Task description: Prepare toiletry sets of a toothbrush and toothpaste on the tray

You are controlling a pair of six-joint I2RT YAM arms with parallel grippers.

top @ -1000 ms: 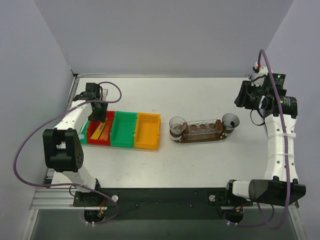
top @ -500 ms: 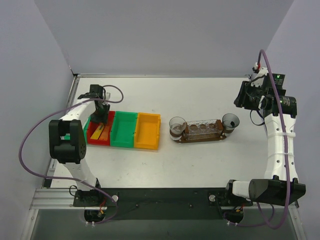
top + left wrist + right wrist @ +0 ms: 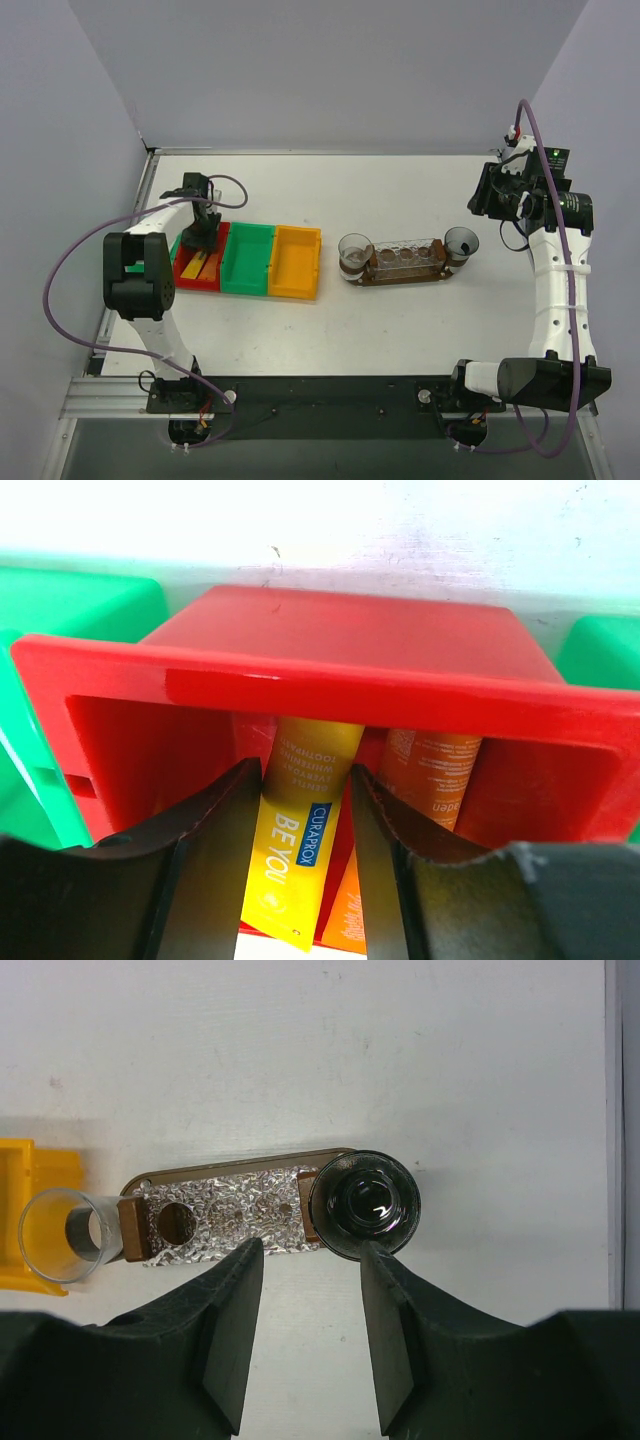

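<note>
1. Left gripper is down in the red bin, left of centre in the top view.
2. Its fingers are spread, one on each side of the yellow toothpaste tube. No clamp on it is visible.
3. The yellow toothpaste tube lies lengthwise in the red bin, bottom centre of the left wrist view, with its printed side up.
4. The orange toothpaste tube lies just beside it on the right, in the same bin. The right finger hides its middle part.
5. In the top view the green bin touches the red bin's right side, and the yellow-orange bin sits right of that.
6. No toothbrush can be made out in any view.
7. The tray is right of centre in the top view, well apart from the bins, lying left to right on the table.
8. A clear cup stands at the tray's left end and a dark cup at its right end.
9. Right gripper hangs high at the right edge of the top view, with its wrist camera looking down on the tray.
10. Its fingers are released, with only bare table between them.
</note>
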